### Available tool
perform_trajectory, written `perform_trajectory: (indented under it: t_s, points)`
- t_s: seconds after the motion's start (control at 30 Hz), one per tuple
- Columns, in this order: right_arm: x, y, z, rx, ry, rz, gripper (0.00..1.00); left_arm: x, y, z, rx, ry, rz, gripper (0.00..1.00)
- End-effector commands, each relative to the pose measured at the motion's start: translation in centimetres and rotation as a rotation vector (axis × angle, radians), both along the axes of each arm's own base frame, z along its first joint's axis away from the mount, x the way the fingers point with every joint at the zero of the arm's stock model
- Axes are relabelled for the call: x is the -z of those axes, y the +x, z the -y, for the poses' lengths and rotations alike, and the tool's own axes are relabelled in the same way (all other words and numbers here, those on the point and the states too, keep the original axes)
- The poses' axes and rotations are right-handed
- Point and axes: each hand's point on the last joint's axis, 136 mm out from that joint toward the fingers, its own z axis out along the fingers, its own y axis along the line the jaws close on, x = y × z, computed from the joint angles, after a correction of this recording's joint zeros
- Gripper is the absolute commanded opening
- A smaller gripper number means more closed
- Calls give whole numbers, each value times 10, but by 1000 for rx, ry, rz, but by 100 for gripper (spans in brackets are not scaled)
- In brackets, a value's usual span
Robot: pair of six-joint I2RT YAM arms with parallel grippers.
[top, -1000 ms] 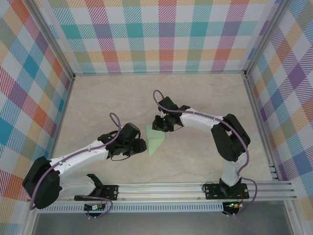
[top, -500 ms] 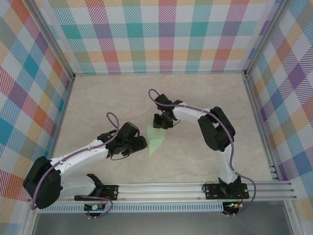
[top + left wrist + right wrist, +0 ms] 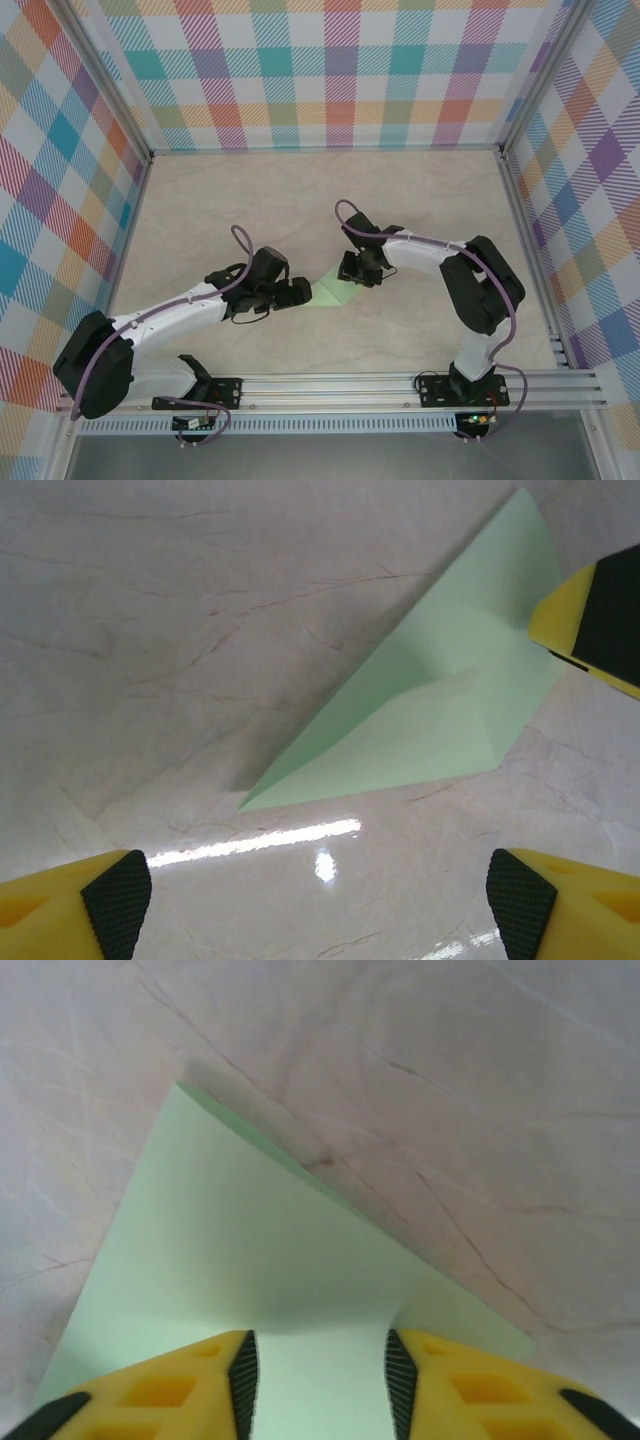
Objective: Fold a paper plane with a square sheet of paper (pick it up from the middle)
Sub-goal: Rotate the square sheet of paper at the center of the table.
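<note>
The table [image 3: 250, 200] has a pale cream top veined like marble, glossy enough to carry a streak of reflected light in the left wrist view. Near its middle lies a single sheet of paper [image 3: 335, 293], pale mint green and folded into a narrow pointed shape with creased flaps. Its tip points left in the top view, and one edge is lifted slightly, casting a thin shadow.

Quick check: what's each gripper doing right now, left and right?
Left gripper: open, fingers wide apart, holding nothing.
Right gripper: open, fingers parted over the folded paper, with no visible clamp on it.
</note>
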Motion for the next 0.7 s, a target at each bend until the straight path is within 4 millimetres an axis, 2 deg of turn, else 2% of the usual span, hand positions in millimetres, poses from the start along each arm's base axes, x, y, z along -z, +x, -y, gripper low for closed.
perform_trajectory:
  t_s: [0.0, 0.1, 0.23, 0.37, 0.47, 0.53, 0.67]
  points:
    - [-33, 8, -1, 1, 58, 77, 50, -15, 11, 23, 160, -32, 95, 92]
    - [-55, 9, -1, -22, 126, 136, 59, -24, 20, 41, 296, -46, 183, 92]
    - [-62, -1, 6, -46, 179, 140, 66, -23, 29, 56, 452, -11, 257, 91]
    - [-55, -14, 21, -13, 174, 95, 67, -17, 33, 68, 568, -4, 281, 87]
    - [-45, -16, 27, 22, 177, 55, 67, -6, 37, 68, 603, 31, 263, 84]
    - [-39, -13, 25, 37, 186, 35, 67, -1, 43, 65, 597, 52, 252, 83]
    - [-30, 2, 14, 33, 189, 18, 66, -4, 51, 66, 573, 17, 250, 82]
